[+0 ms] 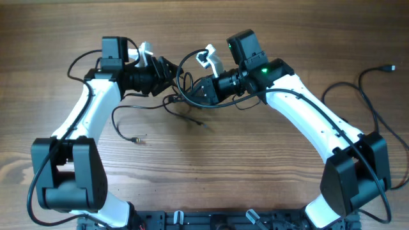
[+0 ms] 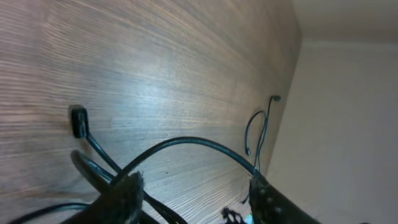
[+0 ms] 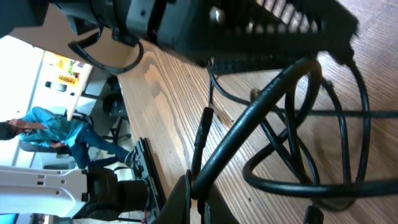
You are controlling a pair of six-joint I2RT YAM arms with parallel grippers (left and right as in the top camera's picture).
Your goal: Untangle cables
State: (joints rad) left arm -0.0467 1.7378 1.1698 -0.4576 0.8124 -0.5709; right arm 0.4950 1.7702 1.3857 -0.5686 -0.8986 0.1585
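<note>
A tangle of thin black cables hangs above the wooden table between my two grippers. In the overhead view my left gripper is at the tangle's left side and my right gripper is at its right. From the left wrist, my left gripper stands open; a cable loop arcs over the gap, and strands cross the left finger. A small black plug lies on the wood beyond. My right gripper is shut on a black cable that runs up into overlapping loops.
One cable trails left of the tangle to a plug end. A separate black cable lies at the far right of the table, with its plug near the edge. The left arm's body hangs close above the loops.
</note>
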